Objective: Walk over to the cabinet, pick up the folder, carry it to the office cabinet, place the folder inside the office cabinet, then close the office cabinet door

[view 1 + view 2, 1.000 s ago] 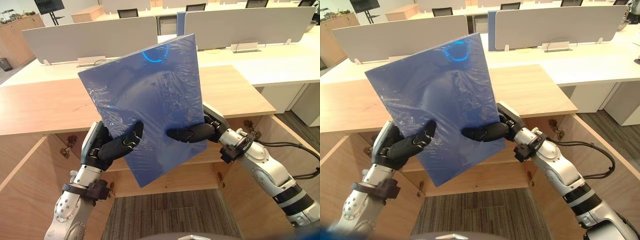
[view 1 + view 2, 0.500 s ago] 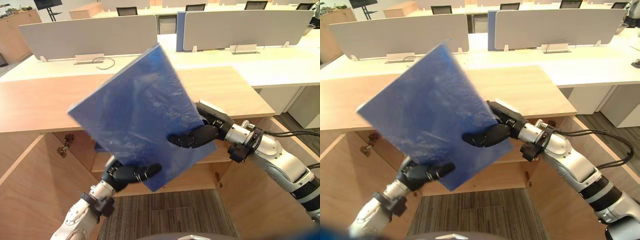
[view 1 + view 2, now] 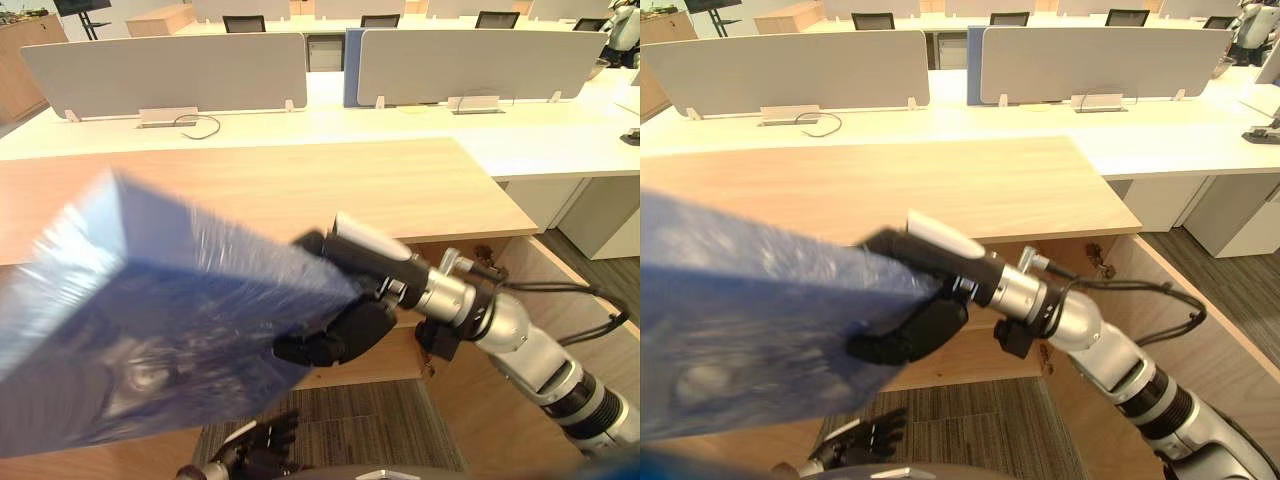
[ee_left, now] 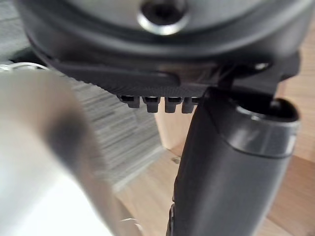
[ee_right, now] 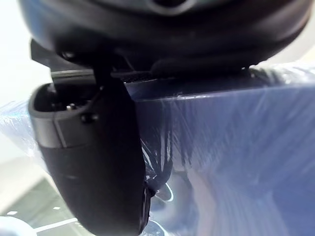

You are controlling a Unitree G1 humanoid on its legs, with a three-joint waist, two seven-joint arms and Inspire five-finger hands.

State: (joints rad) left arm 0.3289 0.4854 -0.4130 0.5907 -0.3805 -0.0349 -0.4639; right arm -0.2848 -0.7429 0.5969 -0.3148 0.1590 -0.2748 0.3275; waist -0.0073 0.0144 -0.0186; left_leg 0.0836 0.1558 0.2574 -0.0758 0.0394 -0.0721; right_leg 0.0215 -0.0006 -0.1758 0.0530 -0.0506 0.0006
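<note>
Lowest and nearest, the left hand hangs over the carpet. Its fingers are loose and relaxed, it grips nothing, and it sits well clear of the folder.

Above it is the blue folder, in the air in front of the office cabinet and tipped steeply. It is not yet inside. It looks like a thick, stiff slab, probably light to middling in weight, and it is wrapped in crinkled glossy film (a wrap that likely makes it slippery). Because it is held at one edge only, the long free end would act as a lever, so it may sag, pivot or slide in the grasp. The surest hold is probably deep across an edge, thumb on one face and fingers on the other, with a second hand under the free end.

The right hand clamps the edge that faces the cabinet. Its dark fingers curl against a broad face and the rest of the hand lies over the top. In the right wrist view the thumb presses on the filmed face.

Behind the hand stand the cabinet's wooden top and its swung-open door. Farther off are white desks with grey partition screens.
</note>
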